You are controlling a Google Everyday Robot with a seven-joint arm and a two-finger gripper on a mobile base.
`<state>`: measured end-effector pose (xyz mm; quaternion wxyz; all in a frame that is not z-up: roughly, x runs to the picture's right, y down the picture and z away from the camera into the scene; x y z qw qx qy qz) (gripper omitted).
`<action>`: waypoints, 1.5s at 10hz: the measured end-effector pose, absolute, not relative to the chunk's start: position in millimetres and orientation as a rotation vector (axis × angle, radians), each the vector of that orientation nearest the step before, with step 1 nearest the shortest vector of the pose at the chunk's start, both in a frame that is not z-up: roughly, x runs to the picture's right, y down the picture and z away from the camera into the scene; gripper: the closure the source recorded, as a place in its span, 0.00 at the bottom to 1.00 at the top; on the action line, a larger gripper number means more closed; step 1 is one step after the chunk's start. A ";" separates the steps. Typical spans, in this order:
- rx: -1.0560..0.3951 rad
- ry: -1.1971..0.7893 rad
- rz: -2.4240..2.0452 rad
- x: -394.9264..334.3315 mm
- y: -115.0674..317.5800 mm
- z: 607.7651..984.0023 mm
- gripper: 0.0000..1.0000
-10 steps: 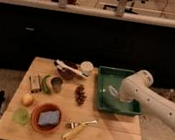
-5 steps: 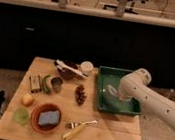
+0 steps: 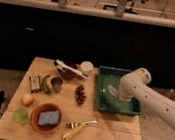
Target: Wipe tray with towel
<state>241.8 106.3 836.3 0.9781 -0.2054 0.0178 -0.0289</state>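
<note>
A green tray (image 3: 101, 101) sits on the right part of the wooden table (image 3: 109, 137). No towel can be seen inside the tray. My white arm (image 3: 150, 96) reaches in from the right and bends down into the tray. My gripper (image 3: 119, 94) is above the tray floor, mostly hidden behind the arm's wrist.
Left of the tray stand a white cup (image 3: 86, 67), a dark bowl with a utensil (image 3: 66, 71), grapes (image 3: 80, 94), a metal cup (image 3: 56, 83), an orange bowl with a blue sponge (image 3: 47, 117), a fork (image 3: 81, 125), a yellow fruit (image 3: 27, 99) and a green lid (image 3: 21, 116).
The arm's end has shifted slightly left and toward the tray's middle. The other objects have not moved.
</note>
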 end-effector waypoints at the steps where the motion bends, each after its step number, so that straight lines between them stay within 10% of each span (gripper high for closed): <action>1: -0.415 0.028 -0.061 241.2 108.0 835.3 1.00; 15: -0.553 0.155 -0.073 268.0 135.3 883.1 1.00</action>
